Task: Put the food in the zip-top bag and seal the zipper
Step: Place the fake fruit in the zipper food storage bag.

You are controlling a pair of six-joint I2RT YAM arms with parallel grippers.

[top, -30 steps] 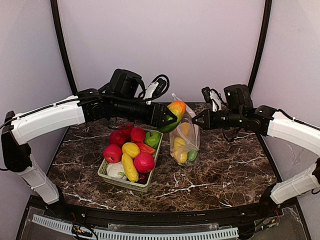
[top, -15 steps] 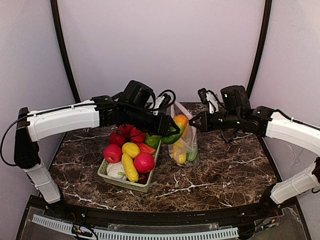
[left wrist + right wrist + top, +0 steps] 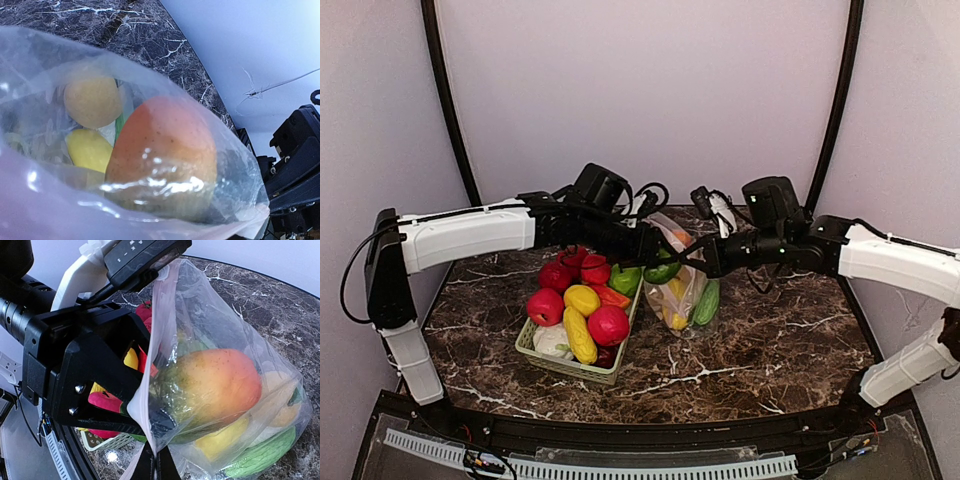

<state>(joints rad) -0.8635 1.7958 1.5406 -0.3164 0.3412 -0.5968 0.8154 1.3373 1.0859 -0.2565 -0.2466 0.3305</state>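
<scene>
The zip-top bag (image 3: pixel 682 292) stands right of the basket with its mouth pulled open. My left gripper (image 3: pixel 665 262) reaches into that mouth, shut on an orange-and-green mango (image 3: pixel 665 270). Through the plastic the mango (image 3: pixel 165 155) fills the left wrist view, above a tan fruit (image 3: pixel 92 100) and a yellow one (image 3: pixel 87 147); my own fingers are hidden there. My right gripper (image 3: pixel 704 262) is shut on the bag's rim (image 3: pixel 159 460), where the pale pink zipper strip (image 3: pixel 156 340) runs upward. A green cucumber (image 3: pixel 260 455) lies at the bag's bottom beneath the mango (image 3: pixel 215 385).
The pale green basket (image 3: pixel 575 368) sits left of the bag, holding red apples (image 3: pixel 545 307), a yellow fruit (image 3: pixel 582 298), a green pepper (image 3: pixel 625 280) and other food. The left gripper's black body (image 3: pixel 85 375) crowds the bag mouth. Dark marble table (image 3: pixel 770 350) spreads to the right and front.
The left arm carried the mango from above the bag down into its mouth. The right gripper drew the bag's rim leftward, and the bag tilted and shifted with it.
</scene>
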